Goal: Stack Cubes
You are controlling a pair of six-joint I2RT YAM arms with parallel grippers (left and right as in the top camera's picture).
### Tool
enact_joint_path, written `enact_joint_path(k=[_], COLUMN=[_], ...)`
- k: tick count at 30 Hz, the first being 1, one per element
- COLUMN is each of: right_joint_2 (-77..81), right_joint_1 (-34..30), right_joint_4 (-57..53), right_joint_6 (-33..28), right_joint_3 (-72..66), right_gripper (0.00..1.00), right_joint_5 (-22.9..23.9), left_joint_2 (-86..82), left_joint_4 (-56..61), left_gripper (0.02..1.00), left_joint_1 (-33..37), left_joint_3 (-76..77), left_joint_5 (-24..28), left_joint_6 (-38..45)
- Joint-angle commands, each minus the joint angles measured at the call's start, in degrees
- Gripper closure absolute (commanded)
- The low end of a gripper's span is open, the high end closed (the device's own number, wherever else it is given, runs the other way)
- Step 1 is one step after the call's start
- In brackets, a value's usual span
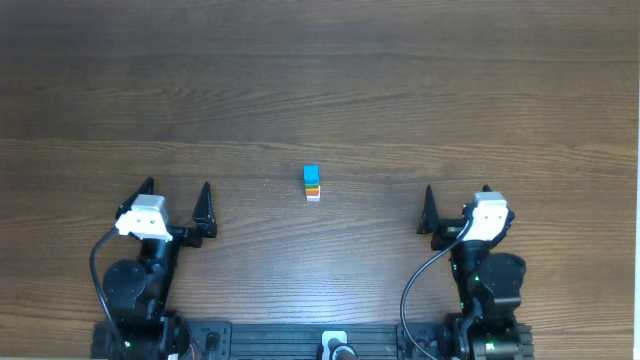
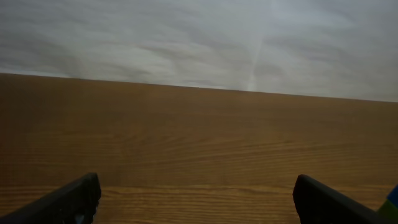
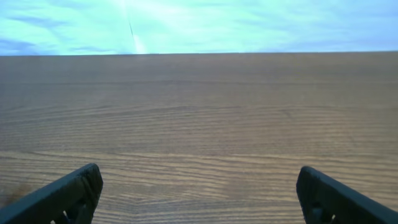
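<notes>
While both arms sit back near their bases, the stack of cubes (image 1: pixel 312 184) stands upright on the wooden desk (image 1: pixel 320 70) midway between them, with a blue cube (image 1: pixel 311 173) on top, an orange cube (image 1: pixel 313 188) lower and a white cube (image 1: pixel 314 197) at the bottom. The left gripper (image 1: pixel 178 192) and right gripper (image 1: pixel 458 196) have their fingers spread wide, holding nothing, well apart from the stack.

The left arm (image 1: pixel 140 280) sits folded at the table's (image 1: pixel 320 80) near-left corner, the left gripper (image 1: pixel 178 186) raised with fingers spread wide. The right arm (image 1: pixel 487 275) mirrors it at the near-right corner, the right gripper (image 1: pixel 458 190) equally wide.
</notes>
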Motion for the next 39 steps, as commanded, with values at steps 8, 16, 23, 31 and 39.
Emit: enact_joint_path(k=[8, 16, 23, 31, 39], right_joint_2=[-3.08, -3.06, -3.06, -3.06, -3.06], right_joint_1=[0.26, 0.26, 0.26, 0.26, 0.26], right_joint_4=[1.09, 1.66, 1.66, 1.68, 1.68], right_joint_6=[-1.75, -1.75, -1.75, -1.75, -1.75], right_joint_3=[-2.12, -2.40, -2.40, -2.40, -2.40], right_gripper=[0.009, 0.009, 0.009, 0.009, 0.007], right_joint_5=[-0.98, -0.98, -0.98, -0.96, -0.98], left_joint_2=[-0.28, -0.28, -0.28, -0.28, -0.28], left_joint_4=[0.11, 0.11, 0.11, 0.11, 0.11], left_gripper=[0.018, 0.018, 0.020, 0.018, 0.018], left_joint_1=[0.31, 0.31, 0.31, 0.31, 0.31], left_joint_3=[-0.52, -0.52, -0.50, -0.50, -0.50], left_joint_5=[-0.31, -0.28, -0.28, -0.28, -0.28], left_joint_6=[1.03, 1.03, 1.03, 1.03, 1.03])
